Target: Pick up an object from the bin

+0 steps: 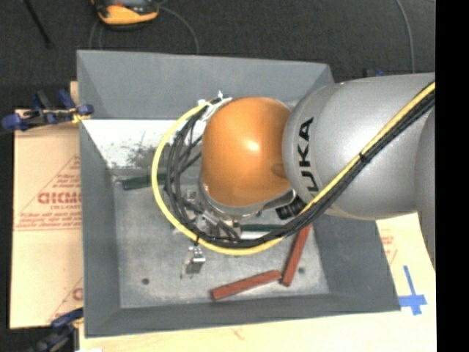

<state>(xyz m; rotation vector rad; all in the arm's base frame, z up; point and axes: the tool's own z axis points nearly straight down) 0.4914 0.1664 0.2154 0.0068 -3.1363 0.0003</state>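
The big orange cover (245, 152) hides much of the bin (99, 233), and I cannot tell if the little claw (194, 261) is spread or pinching, low down near a flat red-brown stick (245, 284).

One camera sits above the bin (198, 72) and looks down into it, tilted a little (the wall at the picture's top shows far more inner face than the bottom one). It is near enough that the bin takes most of the frame. The arm (366, 152) enters from the right, across the bin's middle.
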